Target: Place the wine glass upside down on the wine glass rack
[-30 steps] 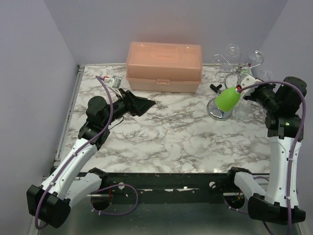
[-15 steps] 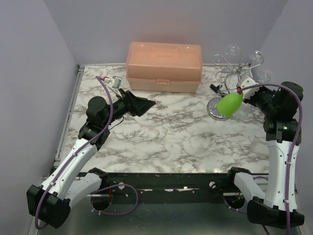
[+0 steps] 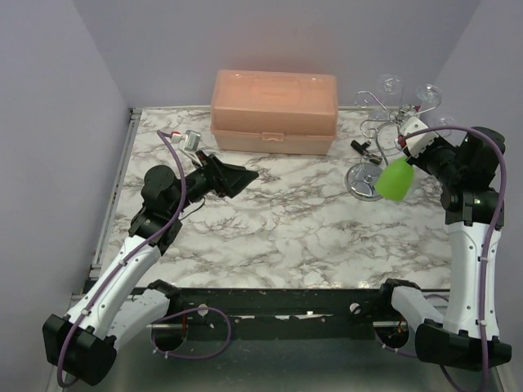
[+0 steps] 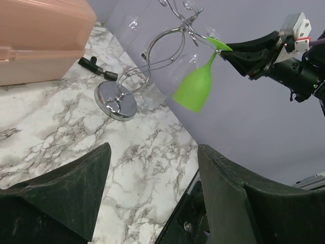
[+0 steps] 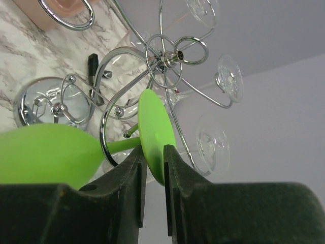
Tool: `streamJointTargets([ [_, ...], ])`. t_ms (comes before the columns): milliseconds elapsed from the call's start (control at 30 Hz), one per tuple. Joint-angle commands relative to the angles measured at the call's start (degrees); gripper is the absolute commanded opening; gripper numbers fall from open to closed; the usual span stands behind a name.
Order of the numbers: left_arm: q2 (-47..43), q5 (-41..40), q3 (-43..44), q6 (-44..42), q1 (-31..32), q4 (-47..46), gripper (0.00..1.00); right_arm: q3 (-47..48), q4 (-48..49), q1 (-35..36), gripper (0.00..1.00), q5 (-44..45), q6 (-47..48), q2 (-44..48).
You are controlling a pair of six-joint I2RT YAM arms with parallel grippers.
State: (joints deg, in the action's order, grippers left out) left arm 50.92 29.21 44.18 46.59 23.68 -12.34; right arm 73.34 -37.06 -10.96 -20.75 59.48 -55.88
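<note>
A green wine glass (image 3: 395, 181) hangs bowl-down and tilted at the right side of the silver wire wine glass rack (image 3: 364, 178). Its stem sits in one of the rack's curled arms. My right gripper (image 3: 409, 145) is at the glass's flat foot (image 5: 155, 132), its jaws slightly parted, and the foot lies loosely in the gap between them. The left wrist view shows the green wine glass (image 4: 195, 89) dangling from the rack (image 4: 116, 100), with the right gripper (image 4: 231, 51) at its foot. Over mid-table on the left, my left gripper (image 3: 245, 174) is open and empty.
A peach plastic box (image 3: 274, 110) stands at the back of the marble table. Clear glasses (image 3: 429, 94) hang upside down on the rack's other arms. A small black item (image 3: 359, 145) lies next to the rack's base.
My right arm moved the green glass only a little, and its bowl swung from over the rack's base to beside it. The right jaws have parted a little. The left arm barely moved.
</note>
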Motion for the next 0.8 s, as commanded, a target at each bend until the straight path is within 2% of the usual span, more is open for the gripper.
streamJointTargets([
  [0, -1.3, 0.1, -1.1, 0.2, -0.4, -0.4, 0.71, 2.9, -4.9, -0.1, 0.28, 1.6, -1.8, 0.1],
  [467, 0.1, 1.1, 0.6, -0.2, -0.4, -0.2, 0.71, 6.2, -10.8, -0.2, 0.51, 4.4, -6.1, 2.4],
  [567, 0.2, 1.3, 0.4, 0.1, -0.4, -0.6, 0.71, 7.4, -12.3, -0.1, 0.57, 4.0, -8.0, 3.2],
  [767, 0.5, 1.9, 0.1, 0.4, -0.4, -1.3, 0.71, 10.0, -15.8, -0.1, 0.64, 2.2, -13.0, 3.3],
])
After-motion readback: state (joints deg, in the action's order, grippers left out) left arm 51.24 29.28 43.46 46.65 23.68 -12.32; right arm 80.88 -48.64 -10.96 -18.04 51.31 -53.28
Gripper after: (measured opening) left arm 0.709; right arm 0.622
